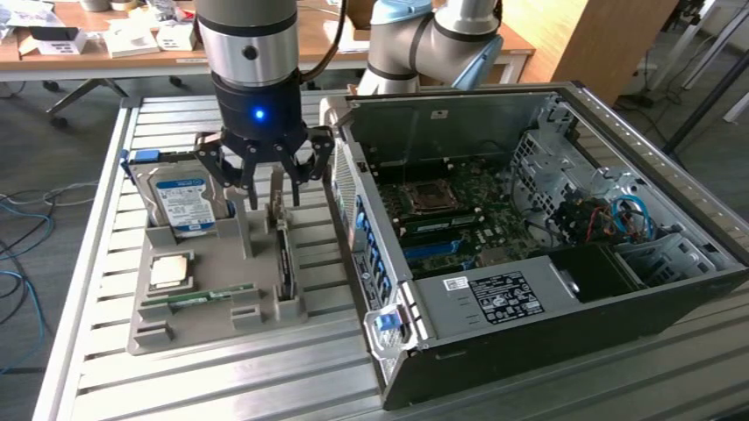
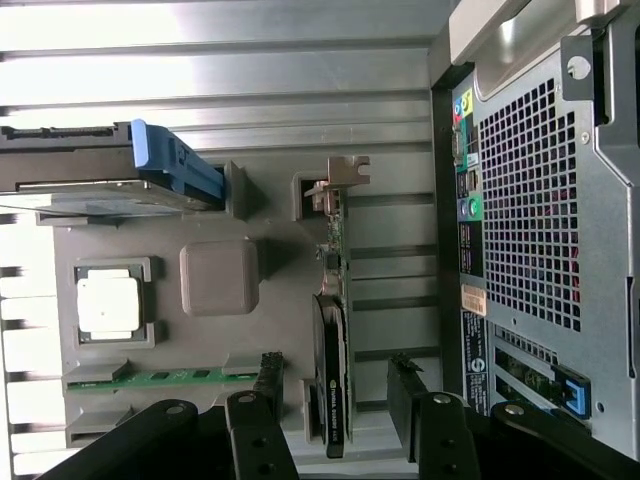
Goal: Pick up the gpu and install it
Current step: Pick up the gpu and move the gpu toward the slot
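Note:
The gpu point(image 1: 284, 257) stands on its edge in a slot of the grey parts tray point(image 1: 223, 326), its silver bracket at the far end. In the wrist view the gpu point(image 2: 331, 375) shows its black cooler, green board and bracket. My gripper point(image 1: 274, 198) hangs open just above the card's bracket end, a black finger on each side and nothing held. Seen from the wrist, my gripper point(image 2: 335, 385) straddles the card, with its fingers point(image 2: 264, 388) apart from it on both sides.
The tray also holds a hard drive point(image 1: 181, 202) with a blue-white label, a processor chip point(image 1: 170, 270) and a thin green memory stick point(image 1: 210, 294). The open computer case point(image 1: 532, 307) lies close on the exterior view's right, motherboard point(image 1: 457, 219) exposed. Everything rests on a slatted metal table point(image 1: 234, 386).

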You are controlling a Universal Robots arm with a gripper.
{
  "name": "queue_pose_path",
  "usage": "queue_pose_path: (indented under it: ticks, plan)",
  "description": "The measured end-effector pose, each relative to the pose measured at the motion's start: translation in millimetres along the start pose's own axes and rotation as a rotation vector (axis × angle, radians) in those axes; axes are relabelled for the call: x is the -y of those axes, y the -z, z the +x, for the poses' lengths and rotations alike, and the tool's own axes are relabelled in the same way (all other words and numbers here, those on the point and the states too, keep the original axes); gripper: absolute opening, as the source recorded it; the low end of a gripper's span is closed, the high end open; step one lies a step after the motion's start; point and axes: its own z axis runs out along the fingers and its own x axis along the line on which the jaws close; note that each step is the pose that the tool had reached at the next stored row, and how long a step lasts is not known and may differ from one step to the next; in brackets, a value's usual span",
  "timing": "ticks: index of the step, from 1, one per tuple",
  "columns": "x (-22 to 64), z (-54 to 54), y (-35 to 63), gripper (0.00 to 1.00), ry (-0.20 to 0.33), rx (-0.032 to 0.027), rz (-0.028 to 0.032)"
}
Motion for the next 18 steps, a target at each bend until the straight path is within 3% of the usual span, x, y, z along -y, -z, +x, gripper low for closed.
queue_pose_path:
  ticks: [18]
  plan:
    - [0.6,0.3,-14.3,0.54,0.0,0.0001,0.0]
